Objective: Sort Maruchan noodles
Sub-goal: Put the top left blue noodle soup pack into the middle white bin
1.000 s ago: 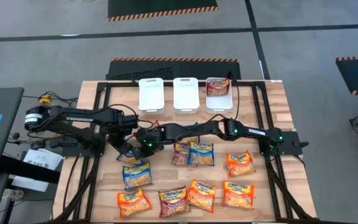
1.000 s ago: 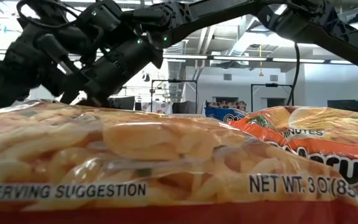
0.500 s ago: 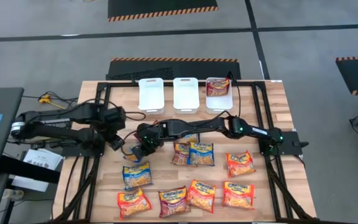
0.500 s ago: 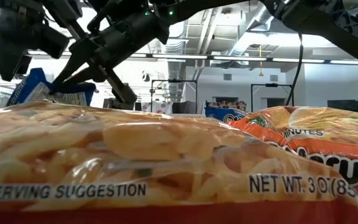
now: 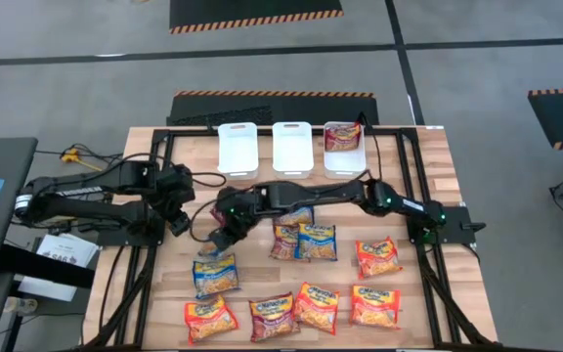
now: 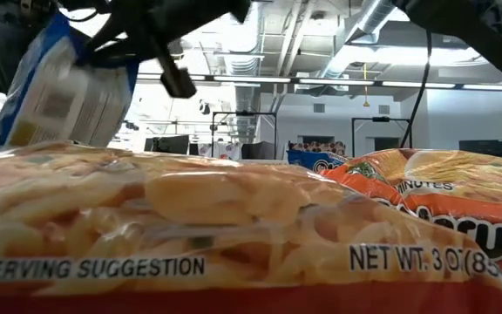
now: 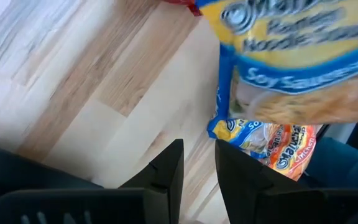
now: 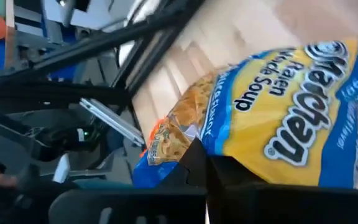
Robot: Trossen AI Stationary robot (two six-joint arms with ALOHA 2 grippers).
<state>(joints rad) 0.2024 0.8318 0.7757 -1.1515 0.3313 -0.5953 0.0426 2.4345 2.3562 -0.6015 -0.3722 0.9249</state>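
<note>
Since the earlier frame the held blue packet (image 6: pixel 59 87) has gone higher and the left arm has backed off from it. It now hangs clear of the counter (image 5: pixel 428 166), pinched at one edge in the right end effector (image 8: pixel 197 158), whose fingers are clamped tight on the wrapper. The right arm is stretched across to the left half of the counter. The left end effector (image 7: pixel 199 155) sits just beside the right one, on the side away from the bins, fingers a narrow gap apart with nothing between them. The lifted packet hangs ahead of it. Under the held packet, on the counter, lies a second blue packet (image 5: pixel 215 275). Beyond that, further from the right end effector, lie the remaining loose packets, orange (image 5: pixel 377 257), dark red and blue, in rough rows. Three white bins (image 5: pixel 238 149) stand at the far counter edge. The one farthest from the right end effector holds a dark red packet (image 5: pixel 342 137).
</note>
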